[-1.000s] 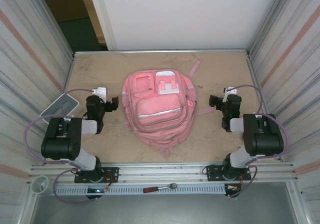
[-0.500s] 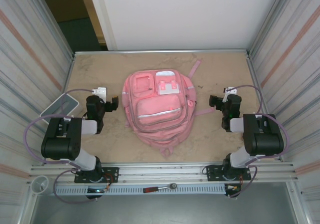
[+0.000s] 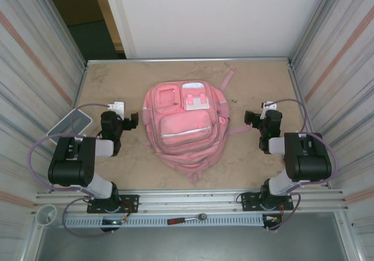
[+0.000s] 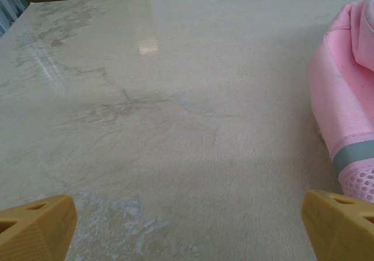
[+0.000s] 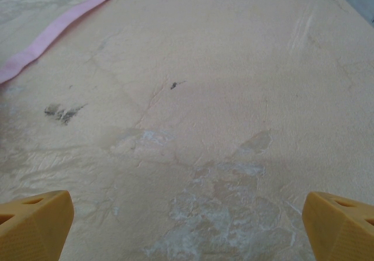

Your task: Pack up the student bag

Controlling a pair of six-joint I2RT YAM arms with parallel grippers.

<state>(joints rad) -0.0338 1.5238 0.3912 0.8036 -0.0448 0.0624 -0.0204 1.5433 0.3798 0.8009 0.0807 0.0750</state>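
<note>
One student bag (image 3: 184,126) lies flat on the table (image 3: 117,86).

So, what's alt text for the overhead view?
A pink bag lies flat in the middle of a tan table. The robot's left gripper and right gripper sit open on either side of it, holding nothing.

The student bag (image 3: 184,126) is hogging the middle of the tabletop (image 3: 263,80), so that's the big blocker. Bare lanes are running down both sides of it and along the back. The left hand (image 3: 133,119) is sitting wide open just beside the bag's edge. The right hand (image 3: 250,118), also spread, is facing bare surface, with a pink strap (image 5: 55,27) lying off to its left. The side walls (image 3: 41,68) are boxing everything in. An open grey bin with a white rim is crowding the left wall.
</note>
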